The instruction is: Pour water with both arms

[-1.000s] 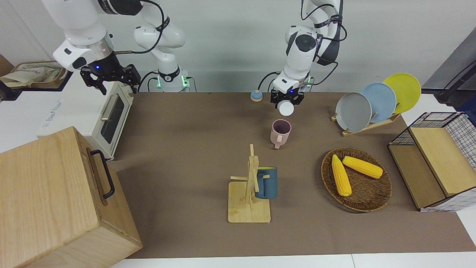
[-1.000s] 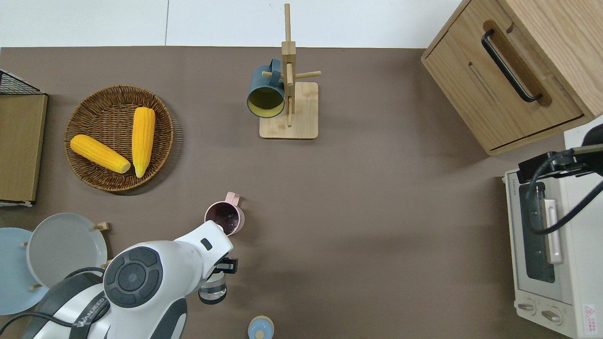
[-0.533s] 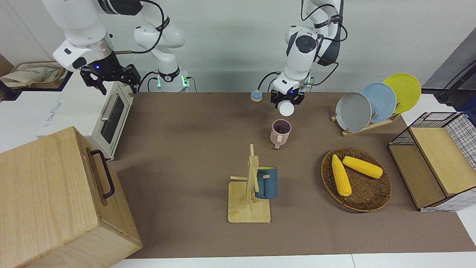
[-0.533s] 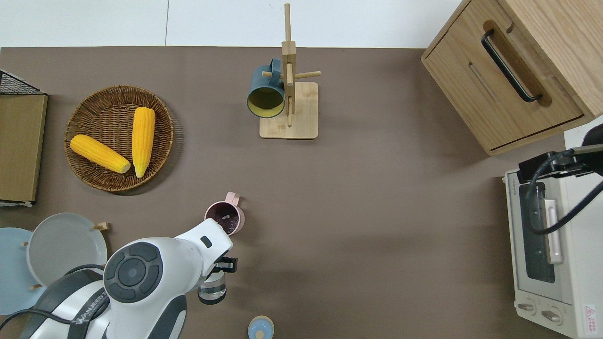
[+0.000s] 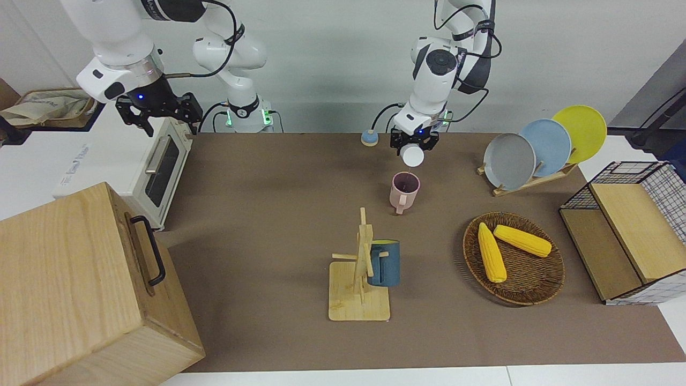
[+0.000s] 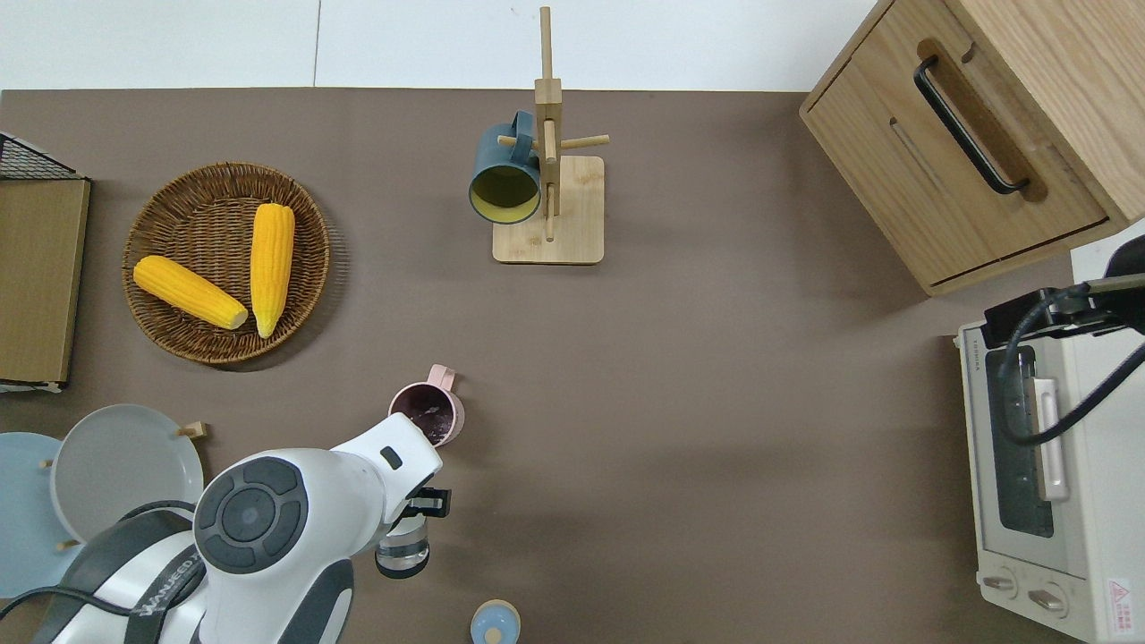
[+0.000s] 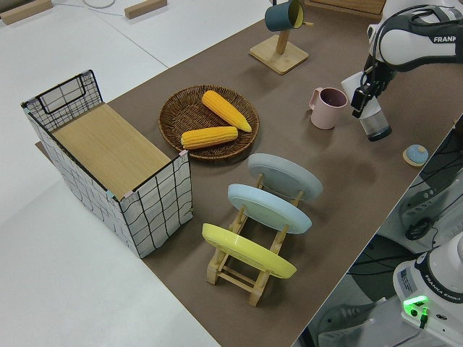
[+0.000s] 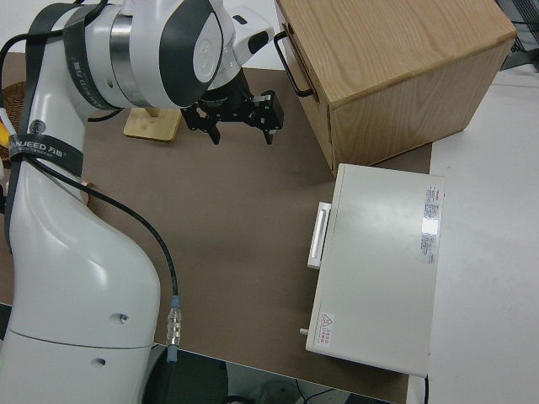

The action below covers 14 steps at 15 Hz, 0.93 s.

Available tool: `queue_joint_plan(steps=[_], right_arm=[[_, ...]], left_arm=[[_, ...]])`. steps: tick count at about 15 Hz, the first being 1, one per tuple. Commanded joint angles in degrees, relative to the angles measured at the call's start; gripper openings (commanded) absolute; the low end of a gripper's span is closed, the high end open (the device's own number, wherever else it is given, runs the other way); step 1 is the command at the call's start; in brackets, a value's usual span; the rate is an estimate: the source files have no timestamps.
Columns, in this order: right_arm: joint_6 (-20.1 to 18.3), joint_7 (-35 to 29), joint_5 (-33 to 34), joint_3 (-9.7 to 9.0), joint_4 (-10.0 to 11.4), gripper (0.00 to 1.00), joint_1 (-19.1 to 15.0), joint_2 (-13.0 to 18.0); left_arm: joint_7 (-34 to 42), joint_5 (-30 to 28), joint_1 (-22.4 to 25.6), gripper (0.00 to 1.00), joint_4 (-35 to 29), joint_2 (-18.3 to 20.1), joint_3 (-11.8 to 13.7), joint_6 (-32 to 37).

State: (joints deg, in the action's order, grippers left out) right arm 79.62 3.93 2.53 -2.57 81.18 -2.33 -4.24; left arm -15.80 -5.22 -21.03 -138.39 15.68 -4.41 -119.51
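Since a second ago, almost nothing has shifted: the left gripper [image 5: 412,146] stays clamped on a clear glass [image 7: 375,124], tilted in the air, its mouth toward the pink mug [image 5: 404,190]. Now a thin thread of water falls from the glass into the mug. The mug stands upright on the brown table mat [image 5: 268,214], handle pointing away from the robots. A small blue lid [image 5: 368,138] lies on the mat, nearer the robots than the mug. Farther from the robots stands a wooden mug rack [image 5: 358,279] with a dark blue mug [image 5: 383,262] hanging on it. The right arm is parked, its gripper [image 8: 236,114] with fingers spread apart.
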Motion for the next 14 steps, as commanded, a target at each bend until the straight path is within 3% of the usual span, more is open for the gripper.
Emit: queue_joint_plan(steps=[1, 14], right_arm=[[0.2, 1.3, -0.2, -0.33, 1.1, 0.992, -0.5, 1.1], [0.2, 1.3, -0.2, -0.24, 1.1, 0.992, -0.5, 1.1]], left_arm=[[-0.5, 0.4, -0.5, 0.0, 2.4, -0.2, 0.6, 2.0], [-0.9, 0.4, -0.3, 0.0, 9.2, -4.5, 0.7, 10.1]])
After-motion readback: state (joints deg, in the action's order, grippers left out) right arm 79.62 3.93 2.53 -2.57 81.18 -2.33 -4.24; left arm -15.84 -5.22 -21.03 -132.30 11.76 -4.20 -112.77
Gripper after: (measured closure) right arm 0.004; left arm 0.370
